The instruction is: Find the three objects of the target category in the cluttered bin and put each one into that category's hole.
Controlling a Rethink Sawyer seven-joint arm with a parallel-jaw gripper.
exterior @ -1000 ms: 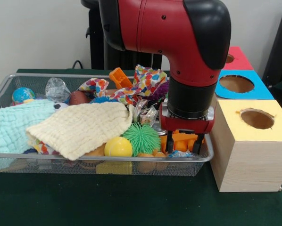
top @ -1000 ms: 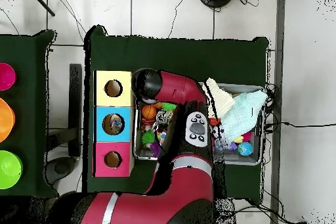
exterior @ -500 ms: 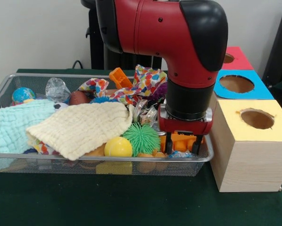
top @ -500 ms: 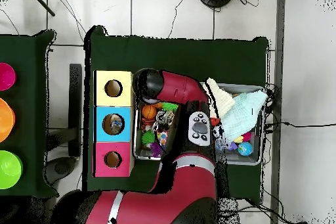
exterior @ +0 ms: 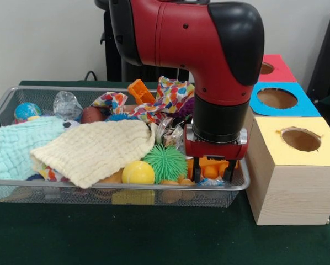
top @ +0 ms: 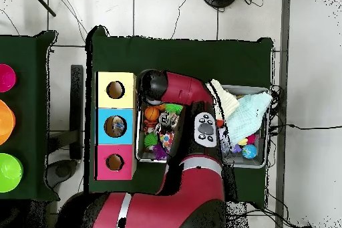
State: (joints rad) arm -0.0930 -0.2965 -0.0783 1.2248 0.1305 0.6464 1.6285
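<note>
**One tool low in the bin, over the orange toy**

One red and black robot arm (exterior: 209, 61) comes down into the wire mesh bin (exterior: 21, 190) at the end nearest the wooden boxes. Its tool (exterior: 212, 172) is set wide: the two black fingers (exterior: 196, 171) stand apart, one on each side of an orange plastic toy (exterior: 212, 165) that lies in the bin's corner. I cannot tell if the fingers touch the toy.

Just beside the tool lies a green spiky rubber ball (exterior: 165, 162), and a smooth yellow ball (exterior: 138, 173) rests against the bin's front rim. A pale yellow cloth (exterior: 96, 148) covers the middle of the bin, and a light blue cloth (exterior: 13, 149) lies at the end far from the boxes. A multicoloured dotted fabric (exterior: 168, 96) is at the back rim.

Three wooden boxes stand in a row beside the bin on the green tabletop (exterior: 154, 237): a yellow-topped box (exterior: 297, 138), a blue-topped box (exterior: 278, 99) and a red-topped box (exterior: 275, 67), each with a round hole.
</note>
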